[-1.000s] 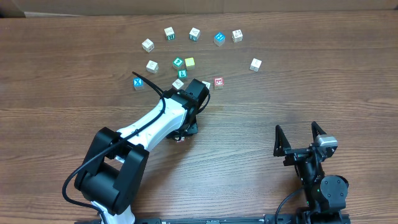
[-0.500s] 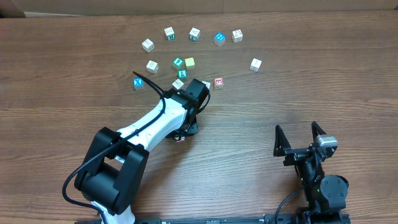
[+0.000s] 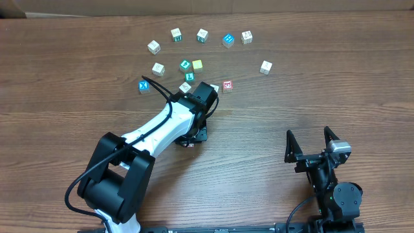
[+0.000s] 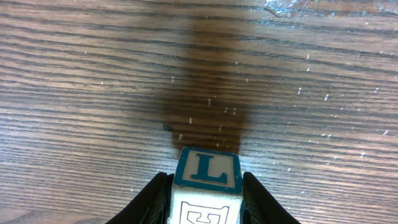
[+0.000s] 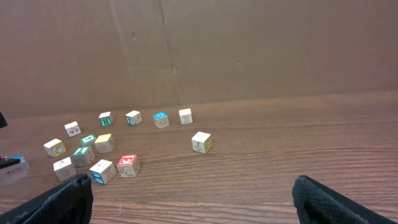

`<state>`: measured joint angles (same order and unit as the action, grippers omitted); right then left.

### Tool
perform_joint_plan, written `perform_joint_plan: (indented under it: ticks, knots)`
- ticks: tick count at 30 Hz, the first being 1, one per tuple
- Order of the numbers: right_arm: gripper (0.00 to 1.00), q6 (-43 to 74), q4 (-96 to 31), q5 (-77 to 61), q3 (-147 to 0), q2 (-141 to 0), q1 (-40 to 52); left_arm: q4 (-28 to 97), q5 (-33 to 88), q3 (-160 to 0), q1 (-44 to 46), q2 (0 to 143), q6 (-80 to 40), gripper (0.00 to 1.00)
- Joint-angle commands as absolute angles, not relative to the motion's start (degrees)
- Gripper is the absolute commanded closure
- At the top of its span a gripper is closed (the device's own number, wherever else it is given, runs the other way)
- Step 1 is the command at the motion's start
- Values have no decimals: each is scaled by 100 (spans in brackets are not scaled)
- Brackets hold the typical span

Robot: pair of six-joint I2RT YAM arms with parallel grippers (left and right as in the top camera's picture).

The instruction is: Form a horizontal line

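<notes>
The left gripper pinches the L block between its fingers, over bare desk near the middle. From overhead the wrist hides the block. Just behind the arm, toward the far edge, loose blocks crowd together: a red block, a blue X block, and a yellow block touching a green block. A rough row lies nearer the far edge, a blue block in it. A white block sits apart toward the right edge. The right gripper rests spread near the near right corner.

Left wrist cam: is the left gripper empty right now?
No, the left gripper is shut on a letter block showing a teal L, held between its two fingers.
</notes>
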<state>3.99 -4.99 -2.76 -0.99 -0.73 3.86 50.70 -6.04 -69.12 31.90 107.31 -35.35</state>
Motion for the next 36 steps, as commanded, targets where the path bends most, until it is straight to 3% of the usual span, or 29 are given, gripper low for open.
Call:
perform_joint_plan:
  ticks: [1,20,26,29,32,36]
  knots:
    - [0,357,-464,-268,-45,-16,416,5070,-659,-6884,3144,10794,-3426,71]
    - [0,357,-464,-268,-45,-16,416,5004,-902,-6884,3035,10794,-3487,73]
    - [0,357,-464,-268,-45,-16,416,5004,-902,-6884,3035,10794,-3533,69]
    - [0,357,-464,-268,-45,-16,416,5002,-902,-6884,3035,10794,-3535,59]
    - [0,357,-464,-268,-45,-16,416,4984,-899,-6884,3035,10794,-3533,32]
    - [0,357,-464,-268,-45,-16,416,5022,-910,-6960,3028,10790,-3387,30]
